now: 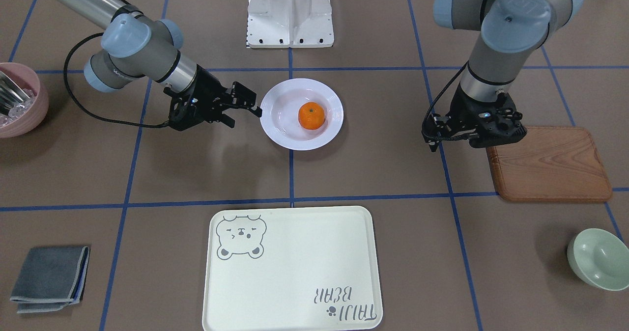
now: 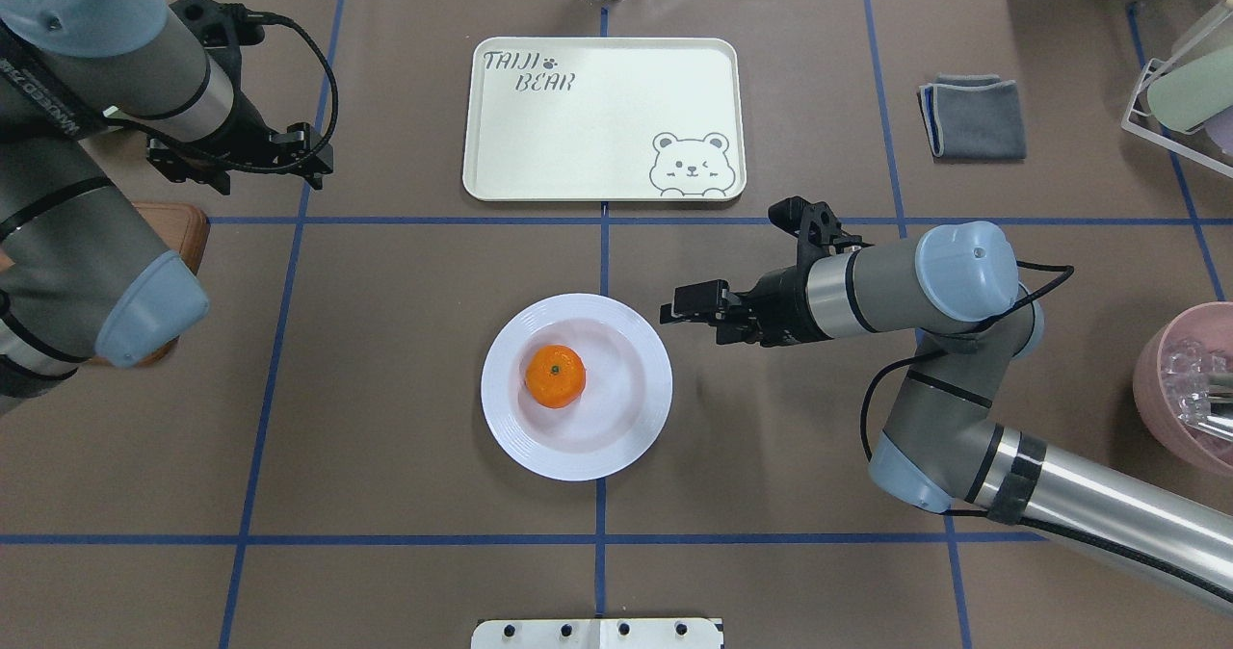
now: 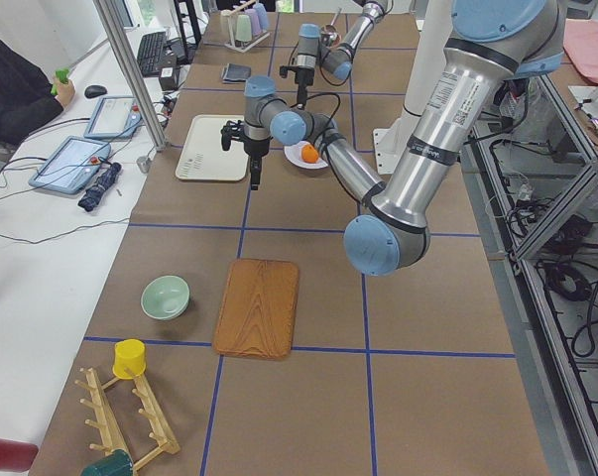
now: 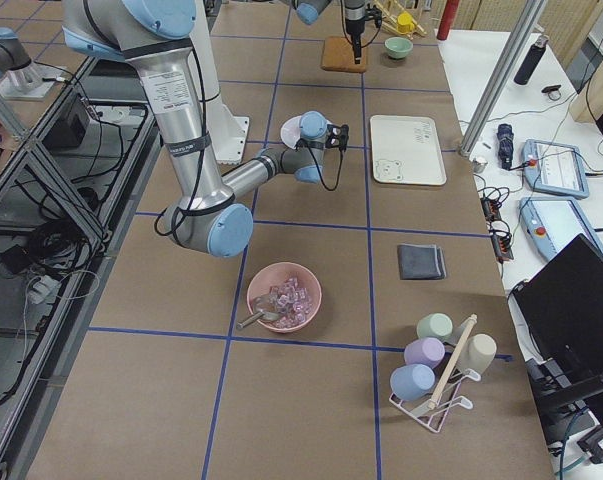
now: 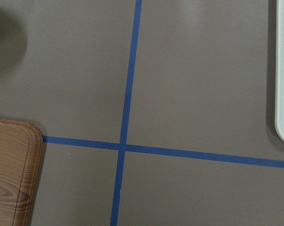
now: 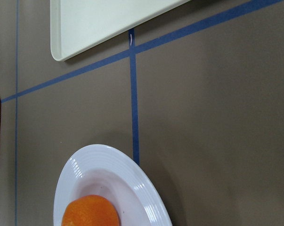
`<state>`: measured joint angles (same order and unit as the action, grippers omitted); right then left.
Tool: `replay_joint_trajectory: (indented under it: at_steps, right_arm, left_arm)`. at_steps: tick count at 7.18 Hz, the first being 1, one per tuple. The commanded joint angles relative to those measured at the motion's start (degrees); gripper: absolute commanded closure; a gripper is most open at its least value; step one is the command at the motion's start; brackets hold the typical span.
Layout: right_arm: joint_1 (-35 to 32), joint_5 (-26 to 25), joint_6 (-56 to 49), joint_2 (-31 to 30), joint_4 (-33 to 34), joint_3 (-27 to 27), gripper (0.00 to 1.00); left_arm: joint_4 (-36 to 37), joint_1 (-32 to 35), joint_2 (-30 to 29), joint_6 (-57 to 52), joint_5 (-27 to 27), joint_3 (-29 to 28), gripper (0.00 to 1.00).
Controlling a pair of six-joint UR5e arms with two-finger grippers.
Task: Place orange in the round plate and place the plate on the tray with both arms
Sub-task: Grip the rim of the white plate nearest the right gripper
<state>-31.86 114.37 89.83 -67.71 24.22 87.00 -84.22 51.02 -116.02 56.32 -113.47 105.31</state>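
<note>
The orange (image 1: 311,115) lies in the middle of the white round plate (image 1: 282,139), which stands on the table at its centre. My right gripper (image 1: 244,109) slants down above the table beside the plate's rim, open and holding nothing, one fingertip almost at the rim. The right wrist view shows the plate (image 6: 127,174), the orange (image 6: 90,212) and a corner of the tray (image 6: 109,19). The cream bear tray (image 1: 295,272) sits apart from the plate, across a blue tape line. My left gripper (image 1: 433,142) points down next to the wooden board, far from the plate. It is open.
A brown wooden board (image 1: 548,164) lies under the left arm's side, with a pale green bowl (image 1: 599,258) beyond it. On the right arm's side are a pink bowl (image 1: 19,100) of clear pieces and a folded grey cloth (image 1: 49,278). The robot base (image 1: 290,12) stands behind the plate.
</note>
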Motion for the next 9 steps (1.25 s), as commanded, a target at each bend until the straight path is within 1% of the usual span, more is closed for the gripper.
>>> replay_joint_trajectory:
  at_steps: [1,2,3,4,9]
  right_arm:
    - [2.3,-4.6,1.5,0.6,-2.7,-1.4,0.00]
    - [3.1,-4.9,1.6,1.3,-2.7,-1.4,0.00]
    - [4.9,-7.2,1.7,1.4,-2.7,-1.4,0.00]
    - [5.6,-8.4,1.8,1.5,-2.6,-1.7,0.00]
    - [5.8,-8.4,3.8,1.4,-2.6,-2.5,0.00]
  left_arm:
    - [0.0,0.6,-0.2,-0.2,-0.2,-1.1,0.01]
    - [0.1,0.6,-0.3,-0.2,-0.2,-1.1,0.01]
    - [0.1,0.7,-0.3,-0.2,-0.2,-1.0,0.01]
    - [0.1,0.9,-0.3,-0.2,-0.2,-1.1,0.01]
    - [0.2,0.9,-0.4,-0.2,-0.2,-1.5,0.01]
